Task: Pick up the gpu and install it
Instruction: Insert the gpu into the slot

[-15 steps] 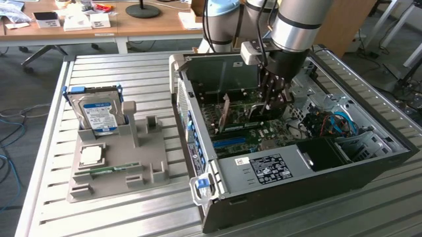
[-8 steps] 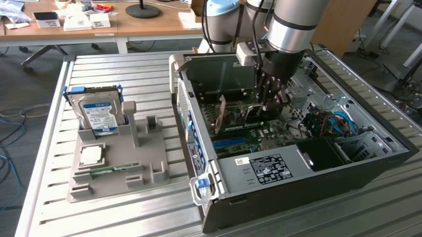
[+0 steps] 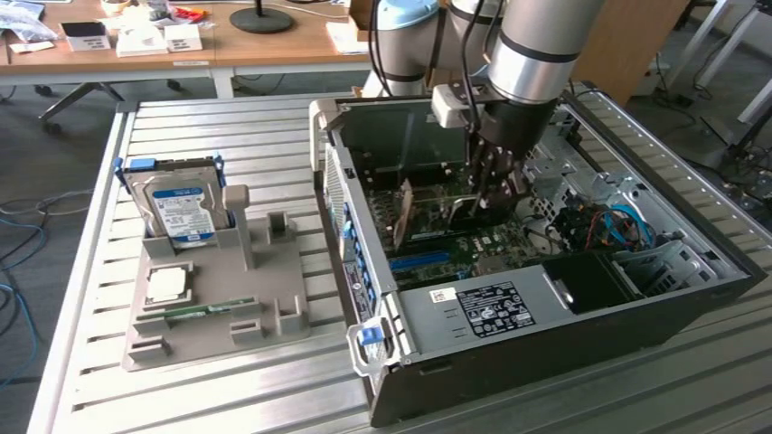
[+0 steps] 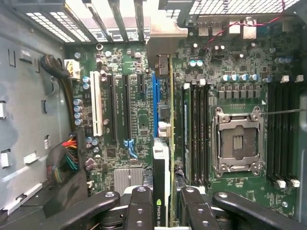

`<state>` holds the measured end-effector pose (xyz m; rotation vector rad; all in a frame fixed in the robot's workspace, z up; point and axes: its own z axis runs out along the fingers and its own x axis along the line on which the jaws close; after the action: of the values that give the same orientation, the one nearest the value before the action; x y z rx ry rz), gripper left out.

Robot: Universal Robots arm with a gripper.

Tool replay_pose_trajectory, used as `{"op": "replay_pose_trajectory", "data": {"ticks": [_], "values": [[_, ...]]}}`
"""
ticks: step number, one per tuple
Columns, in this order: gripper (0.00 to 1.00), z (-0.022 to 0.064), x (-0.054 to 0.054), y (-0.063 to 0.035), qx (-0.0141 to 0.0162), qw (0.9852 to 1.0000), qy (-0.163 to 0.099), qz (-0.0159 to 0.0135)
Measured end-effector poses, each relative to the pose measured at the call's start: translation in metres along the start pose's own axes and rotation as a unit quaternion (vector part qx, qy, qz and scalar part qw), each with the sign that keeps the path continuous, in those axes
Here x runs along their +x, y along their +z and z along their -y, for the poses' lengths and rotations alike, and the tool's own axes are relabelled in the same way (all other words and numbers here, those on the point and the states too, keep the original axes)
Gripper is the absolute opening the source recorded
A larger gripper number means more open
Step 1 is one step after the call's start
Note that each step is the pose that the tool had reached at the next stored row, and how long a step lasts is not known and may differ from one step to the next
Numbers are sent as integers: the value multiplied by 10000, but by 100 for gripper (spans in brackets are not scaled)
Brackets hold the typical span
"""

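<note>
Claw: our gripper (image 4: 165, 199) is closed partway, its fingers (image 4: 141, 201) pressed on either face of the gpu (image 4: 162, 167); we judge a firm grip.
Hold: we see the gpu kept on edge, so its lower edge can meet a slot squarely.
Gpu place: inside the computer case (image 3: 531, 371), low over the motherboard (image 4: 134, 120), running along and just beside the blue slot (image 4: 155, 96), its silver bracket toward the slatted rear wall.
Seating: we cannot tell whether its edge is in a slot yet.
Arm: in the exterior view the gripper (image 3: 493, 194) hangs straight down into the case, which we take as an approach for a plumb push.
Case contents: motherboard with bare processor socket (image 4: 237, 141), power supply (image 3: 489, 307), blue cables at the exterior view's right.
Tray: a grey holder (image 3: 217, 339) sits on the slatted table (image 3: 241, 398), close beside the case.
Tray contents: hard drive (image 3: 181, 208) upright, a processor chip (image 3: 165, 286) flat, a memory stick (image 3: 199, 312) in its groove.
</note>
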<state>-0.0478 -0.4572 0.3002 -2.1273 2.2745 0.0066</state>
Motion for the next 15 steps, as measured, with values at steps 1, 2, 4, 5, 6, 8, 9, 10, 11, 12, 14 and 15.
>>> {"op": "replay_pose_trajectory", "data": {"ticks": [1,2,4,5,6,8,9,10,11,12,14,15], "values": [[27,-2,2,10,0,10000,0,0],[27,-5,4,20,0,10000,0,0],[27,-8,5,29,0,10000,0,-1],[27,-8,5,29,0,10000,0,-1],[27,-8,5,29,0,10000,0,-2],[27,-10,5,30,0,10000,1,0],[27,-18,5,31,0,10000,1,0],[27,-31,6,32,1,10000,1,1],[27,-46,7,33,0,10000,0,1],[27,-59,7,33,0,10000,0,0],[27,-83,9,34,0,10000,0,0],[27,-95,10,34,0,10000,1,0]]}}
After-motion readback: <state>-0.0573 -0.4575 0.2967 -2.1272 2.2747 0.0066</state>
